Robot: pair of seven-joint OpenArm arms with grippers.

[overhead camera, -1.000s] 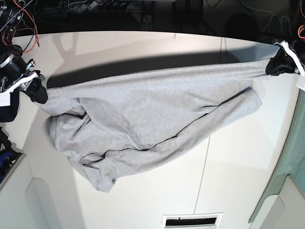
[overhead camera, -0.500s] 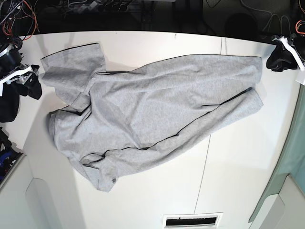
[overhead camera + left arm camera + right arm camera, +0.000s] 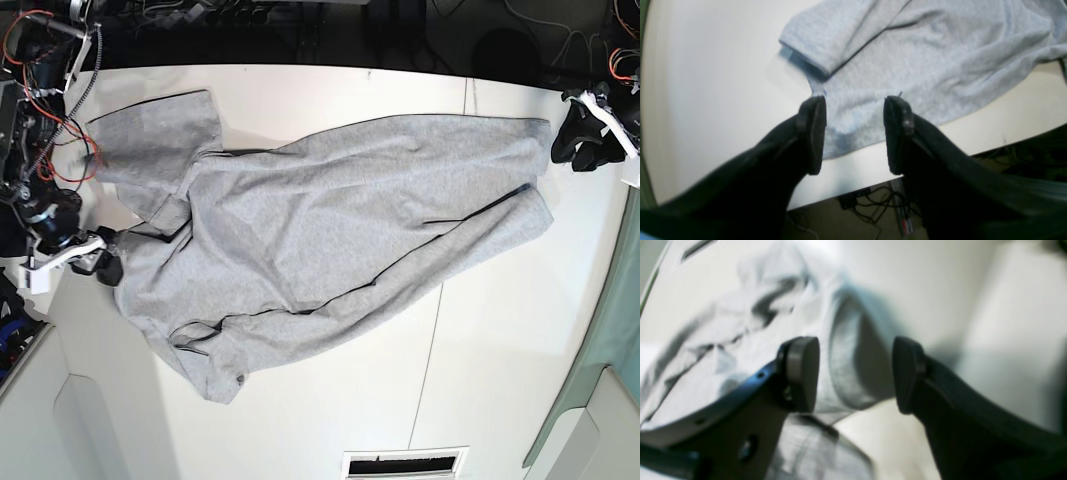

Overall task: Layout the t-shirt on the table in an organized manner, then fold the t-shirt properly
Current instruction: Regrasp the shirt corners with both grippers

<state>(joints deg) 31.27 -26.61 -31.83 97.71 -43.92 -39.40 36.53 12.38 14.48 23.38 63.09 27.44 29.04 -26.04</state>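
A white table (image 3: 500,350) fills the base view, with dark cables and clutter beyond its far edge. The grey t-shirt (image 3: 320,250) lies crumpled and slanted across the middle of the table, one sleeve spread flat toward the table's far edge and dark trim lines running through its folds. The left gripper (image 3: 853,133) hangs over the shirt's corner at the table's edge, jaws wide with nothing between them. The right gripper (image 3: 855,373) sits just above a rumpled fold of the t-shirt, jaws likewise wide apart and holding nothing.
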